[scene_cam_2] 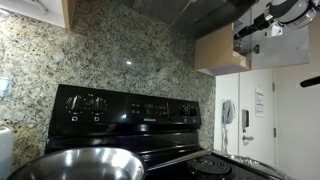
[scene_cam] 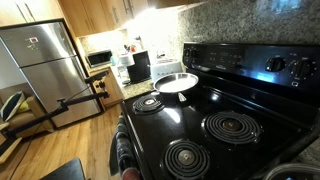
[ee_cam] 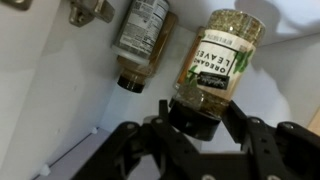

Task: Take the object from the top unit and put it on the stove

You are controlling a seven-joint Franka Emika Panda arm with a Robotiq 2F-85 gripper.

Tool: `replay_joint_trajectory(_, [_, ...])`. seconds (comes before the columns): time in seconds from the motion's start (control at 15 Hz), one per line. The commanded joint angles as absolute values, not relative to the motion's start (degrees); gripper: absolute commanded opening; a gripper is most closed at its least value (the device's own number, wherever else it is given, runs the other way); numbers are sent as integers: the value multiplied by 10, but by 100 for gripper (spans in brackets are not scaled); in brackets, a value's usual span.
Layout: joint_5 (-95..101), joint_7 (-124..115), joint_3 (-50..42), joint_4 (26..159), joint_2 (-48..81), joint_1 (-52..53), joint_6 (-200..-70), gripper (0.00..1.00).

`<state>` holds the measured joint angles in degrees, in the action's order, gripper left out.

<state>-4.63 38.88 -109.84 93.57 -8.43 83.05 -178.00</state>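
**Arm at the upper cabinet.** In an exterior view the arm [scene_cam_2: 278, 22] is raised high in the upper right of the frame. Its forward end is level with a wooden wall cabinet [scene_cam_2: 218, 50] that hangs above and to the right of the stove [scene_cam_2: 130, 108].

In the wrist view the tool [ee_cam: 198, 120] enters from the bottom edge and points into the pale cabinet interior. Its two black fingers [ee_cam: 160, 125] stand on either side of the dark cap end of the oregano jar [ee_cam: 215, 65]. The jaws sit close against the cap, gripping it. The jar lies tilted in the frame, with its cap toward the tool and its herb-filled end toward the upper right.

A second spice jar [ee_cam: 140, 45] is just beside it on the left, also with its dark cap end lower. A metal hinge [ee_cam: 90, 10] shows at the top left.

The stove [scene_cam: 215, 120] fills the lower right of an exterior view, well below the arm. A shallow metal pan [scene_cam: 176, 82] rests on its rear burner at the left. The pan [scene_cam_2: 75, 165] is also seen in the lower left foreground of an exterior view.
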Motion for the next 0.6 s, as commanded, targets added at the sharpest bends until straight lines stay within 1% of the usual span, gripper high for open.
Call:
replay_joint_trajectory(0.0, [-52, 338, -1043, 981, -34, 750, -1788, 32])
replay_joint_trajectory(0.07, [-47, 332, -1018, 991, -36, 726, -1800, 32])
replay_joint_trajectory(0.27, [-71, 335, -993, 1019, -18, 691, -1817, 32])
replay_joint_trajectory(0.53, [-82, 340, -957, 1043, 4, 651, -1874, 32])
